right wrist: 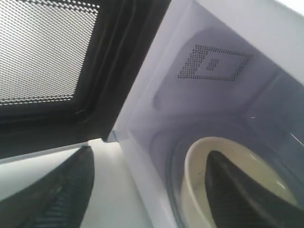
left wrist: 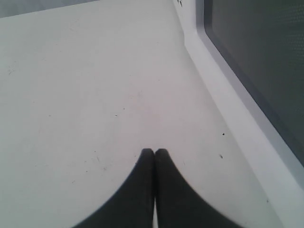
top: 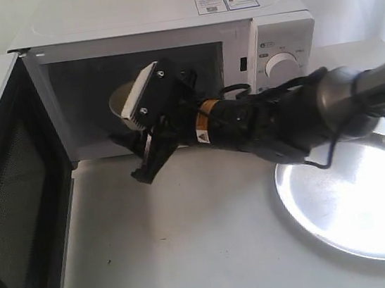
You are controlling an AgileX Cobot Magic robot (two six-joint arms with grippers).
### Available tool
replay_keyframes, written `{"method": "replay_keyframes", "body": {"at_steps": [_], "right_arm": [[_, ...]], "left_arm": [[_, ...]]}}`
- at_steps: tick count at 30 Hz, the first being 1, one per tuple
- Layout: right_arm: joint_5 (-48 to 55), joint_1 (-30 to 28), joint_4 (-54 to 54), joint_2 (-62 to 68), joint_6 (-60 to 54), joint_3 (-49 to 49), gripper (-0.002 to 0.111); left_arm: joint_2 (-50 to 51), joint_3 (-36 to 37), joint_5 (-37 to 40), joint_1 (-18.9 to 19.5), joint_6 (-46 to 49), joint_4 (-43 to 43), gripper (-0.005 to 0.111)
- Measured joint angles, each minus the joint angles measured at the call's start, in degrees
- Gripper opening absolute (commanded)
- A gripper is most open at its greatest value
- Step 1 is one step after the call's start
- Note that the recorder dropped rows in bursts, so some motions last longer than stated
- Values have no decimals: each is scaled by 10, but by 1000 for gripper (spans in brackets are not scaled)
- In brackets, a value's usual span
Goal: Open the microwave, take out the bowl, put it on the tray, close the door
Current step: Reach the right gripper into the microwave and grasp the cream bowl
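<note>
The white microwave (top: pixel 162 20) stands at the back with its door (top: pixel 16 210) swung wide to the left, dark mesh face showing (right wrist: pixel 47 52). The cream-white bowl (top: pixel 119 100) sits inside the cavity on the glass plate. My right gripper (top: pixel 129 156) has reached across to the cavity mouth and is open. In the right wrist view one finger (right wrist: pixel 237 190) lies inside the bowl (right wrist: pixel 199 190), the other finger (right wrist: pixel 61 190) outside the cavity over the table. The silver tray (top: pixel 356 200) lies at the right. My left gripper (left wrist: pixel 154 151) is shut and holds nothing, low over the table.
The right arm (top: pixel 281 114) stretches from the right edge across the tray's far rim. The open door takes up the left side of the table. A white frame with a dark panel (left wrist: pixel 256 61) runs beside the left gripper. A white dial (top: pixel 283 67) faces front.
</note>
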Motion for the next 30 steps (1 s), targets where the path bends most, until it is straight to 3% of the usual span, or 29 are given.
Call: {"method": "replay_keyframes", "body": {"at_steps": [8,11,14,16,20,25,27,30], "right_arm": [[129,1,36,102,-16,-152,62],[186,1,37,136,-17,-204,55],[236,1,37,161,-18,-239,27],[253,1,37,169,-18,-248,0],[288,3,36,159,-14,-254,0],[511,41,40,68,-4,-221,0],[573,65,80,16,-73,-180,0],[660,96,264,-58,-272,-103,0]], "left_arm": [[0,0,0,0,0,0,0],[0,0,0,0,0,0,0],[0,0,0,0,0,0,0],[0,0,0,0,0,0,0],[0,0,0,0,0,0,0],[0,0,0,0,0,0,0],[0,0,0,0,0,0,0],[0,0,0,0,0,0,0]]}}
